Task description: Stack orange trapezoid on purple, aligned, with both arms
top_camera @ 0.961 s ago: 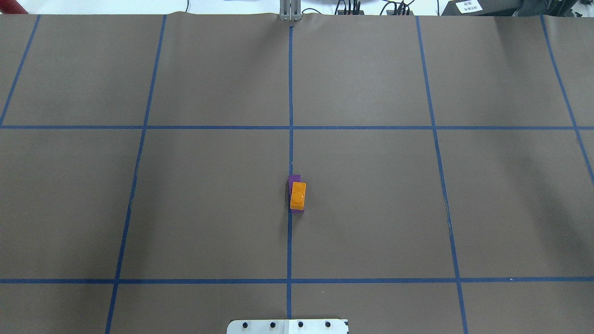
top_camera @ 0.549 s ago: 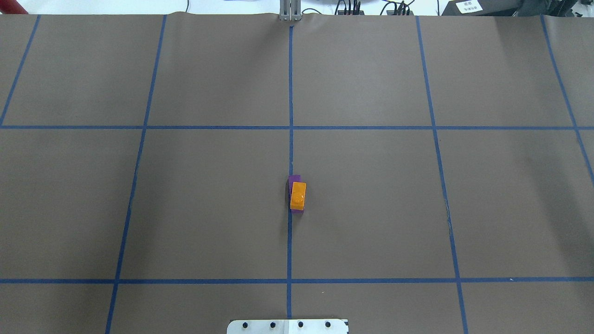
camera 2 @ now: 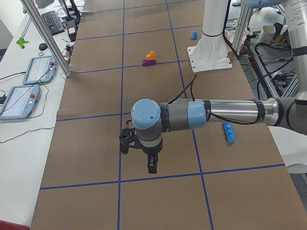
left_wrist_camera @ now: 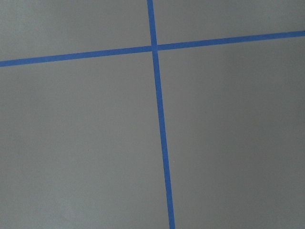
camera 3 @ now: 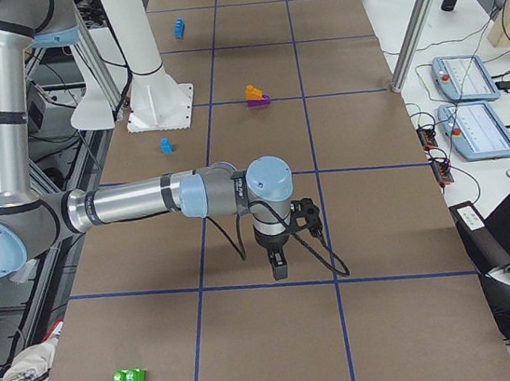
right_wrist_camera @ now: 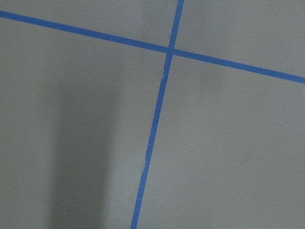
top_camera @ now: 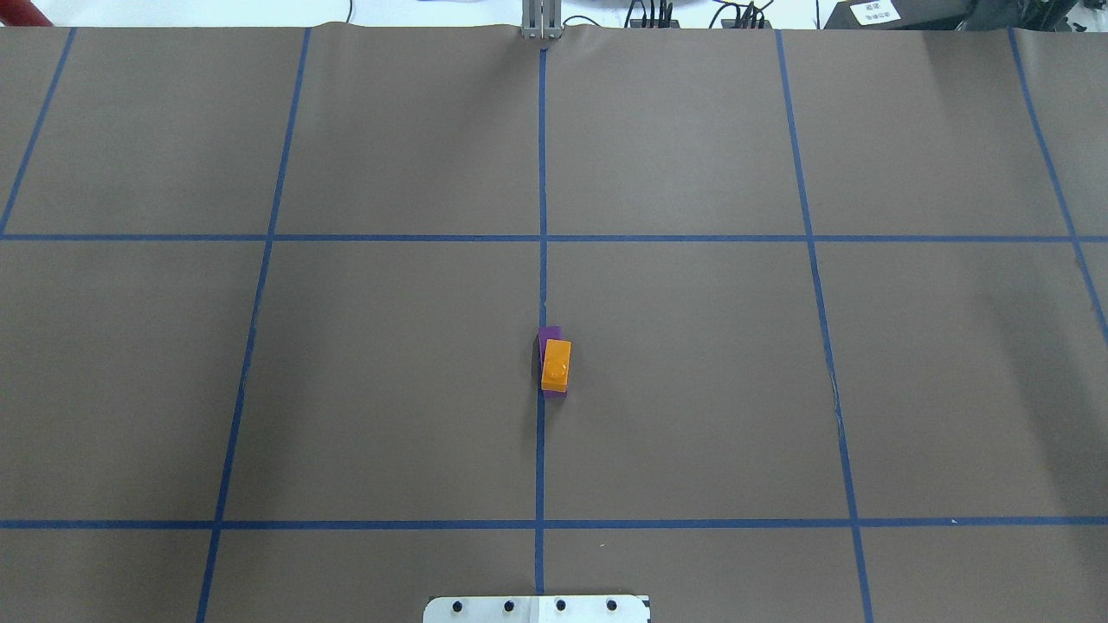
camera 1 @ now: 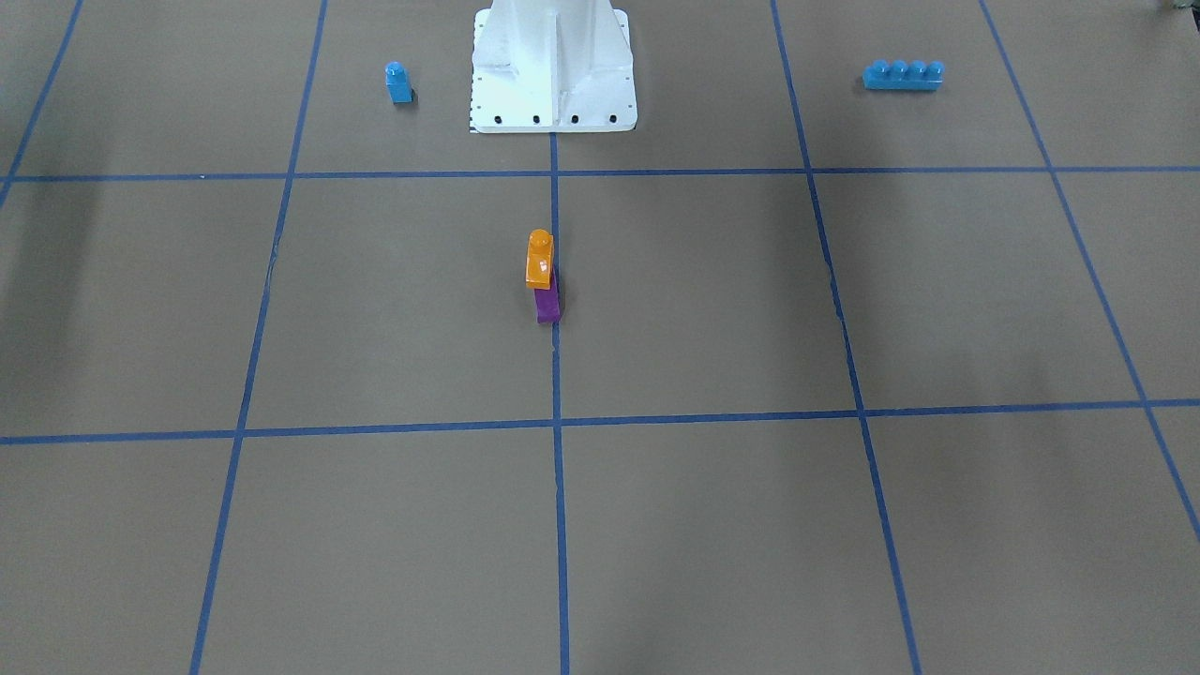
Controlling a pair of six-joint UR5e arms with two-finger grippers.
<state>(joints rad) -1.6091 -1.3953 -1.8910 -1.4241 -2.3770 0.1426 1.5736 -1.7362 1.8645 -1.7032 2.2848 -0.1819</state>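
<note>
The orange trapezoid sits on top of the purple brick near the table's middle, on the centre tape line. It is slightly skewed, and the purple far end sticks out from under it. The stack also shows in the front view, orange over purple. My left gripper hangs over the table's left end, far from the stack. My right gripper hangs over the right end. Both show only in the side views, so I cannot tell whether they are open or shut. The wrist views show only brown paper and blue tape.
A small blue single-stud brick and a long blue four-stud brick lie on either side of the white base pedestal. A green brick lies near the right end. A red cylinder and tablets are on the side table.
</note>
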